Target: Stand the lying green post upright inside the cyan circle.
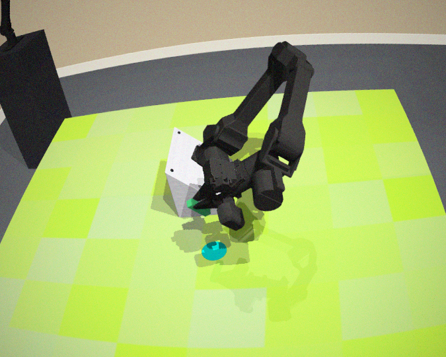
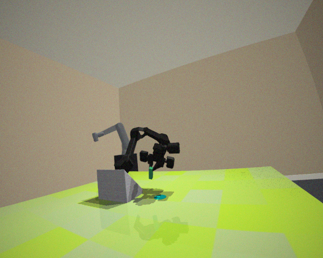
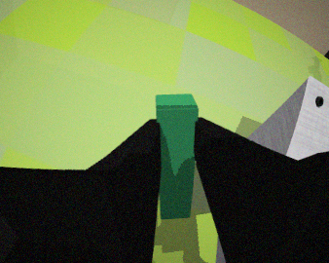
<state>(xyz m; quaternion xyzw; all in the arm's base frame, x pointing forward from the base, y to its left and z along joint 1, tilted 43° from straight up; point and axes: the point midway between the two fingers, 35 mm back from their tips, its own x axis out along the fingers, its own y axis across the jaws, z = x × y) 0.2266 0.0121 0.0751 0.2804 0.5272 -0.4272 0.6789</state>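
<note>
Gripper nearly closed, clamped on the post; post runs lengthwise between the two black fingers, its end sticking out past the tips. Exterior view: post hangs near-vertical below gripper, clear of the floor. Arm folded at elbow, wrist pitched down. Circle lies on floor, near the post but apart from it. Grey wedge block sits just beside.

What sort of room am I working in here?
Likely a bare robot test room: plain beige walls, a checkered green mat, a grey wedge block, and the gripper holding a green post.
</note>
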